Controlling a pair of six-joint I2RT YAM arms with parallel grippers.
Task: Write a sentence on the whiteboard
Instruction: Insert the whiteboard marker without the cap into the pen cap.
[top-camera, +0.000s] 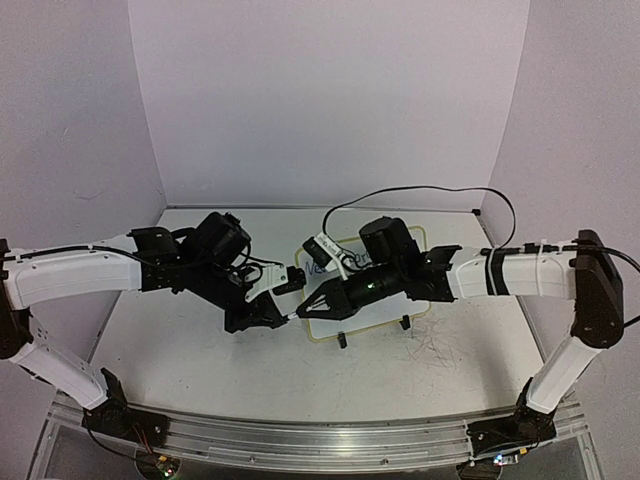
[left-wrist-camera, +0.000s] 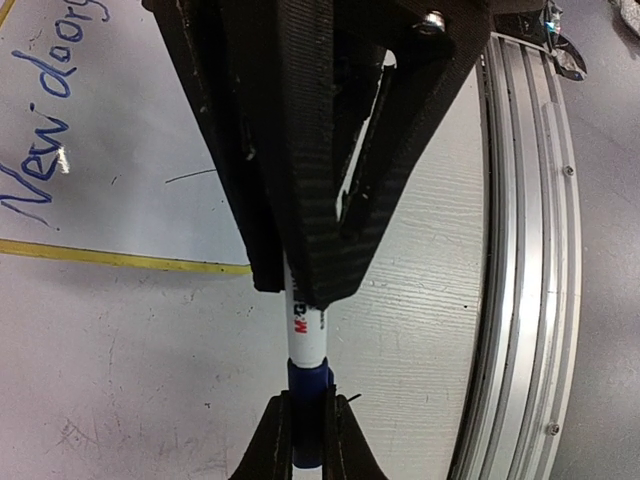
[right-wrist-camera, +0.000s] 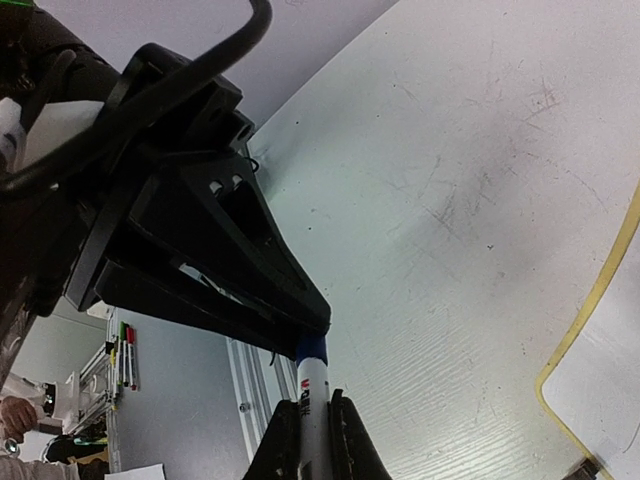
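Over the table's middle, my two grippers are nearly tip to tip on one marker (left-wrist-camera: 305, 335). My left gripper (left-wrist-camera: 307, 432) is shut on its blue cap (left-wrist-camera: 308, 385). My right gripper (right-wrist-camera: 312, 440) is shut on the white barrel (right-wrist-camera: 314, 385), and the cap (right-wrist-camera: 312, 348) goes into the left gripper's black fingers (right-wrist-camera: 250, 270). In the top view the left gripper (top-camera: 284, 313) and right gripper (top-camera: 308, 311) nearly touch in front of the whiteboard (top-camera: 378, 311). The blue cursive sentence (left-wrist-camera: 45, 130) shows its start, "New door", on the whiteboard (left-wrist-camera: 150, 150); the arms hide the other words.
The whiteboard's cream frame (left-wrist-camera: 120, 259) lies just behind the marker, and its two black feet (top-camera: 341, 340) face the near edge. A black cable (top-camera: 420, 192) loops above the right arm. Grey scribbles (top-camera: 435, 345) mark the table. An aluminium rail (top-camera: 300, 438) runs along the near edge.
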